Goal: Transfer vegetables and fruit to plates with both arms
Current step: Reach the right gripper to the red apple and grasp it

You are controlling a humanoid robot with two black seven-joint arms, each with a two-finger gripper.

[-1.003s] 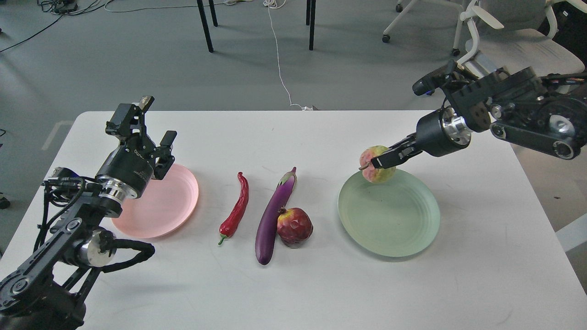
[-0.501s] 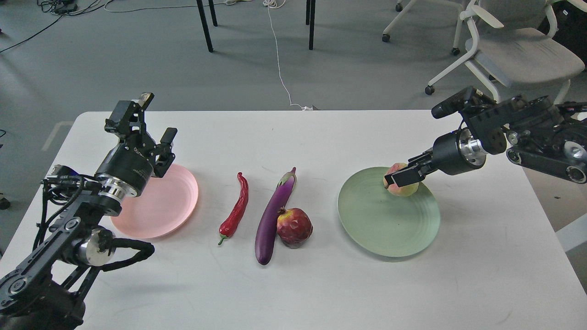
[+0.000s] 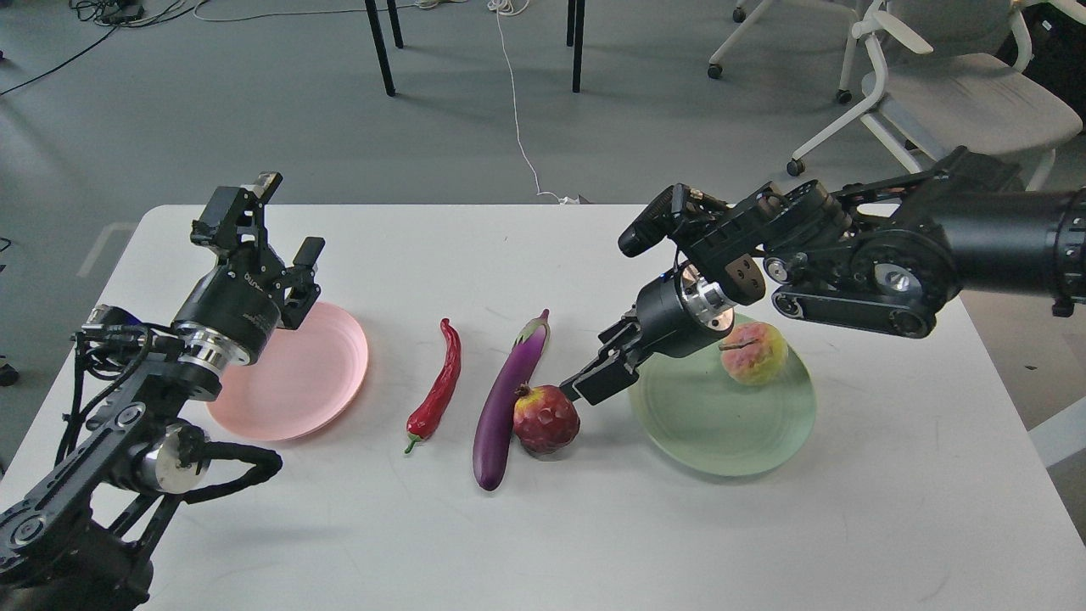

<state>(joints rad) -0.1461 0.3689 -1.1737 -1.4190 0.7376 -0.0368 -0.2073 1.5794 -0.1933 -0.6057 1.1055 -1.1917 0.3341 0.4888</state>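
Observation:
The bumpy yellow-green, pink-blushed fruit [image 3: 753,352] sits on the far right part of the pale green plate [image 3: 721,433]. My right gripper [image 3: 598,373] is open and empty, just right of and above the dark-red pomegranate [image 3: 545,417], not touching it. The pomegranate rests against the purple eggplant [image 3: 507,399]. The red chili pepper [image 3: 439,383] lies to the left of the eggplant. My left gripper [image 3: 273,227] is open and empty, raised over the far left edge of the pale pink plate [image 3: 297,390], which holds nothing.
The white table [image 3: 543,535] ends close behind the plates and at the right beyond the green plate. A grey office chair [image 3: 959,93], black table legs [image 3: 380,51] and a white cable [image 3: 513,102] stand on the floor behind.
My right gripper let go of the bumpy fruit on the green plate, then swung left and down to beside the pomegranate. The left arm has barely moved.

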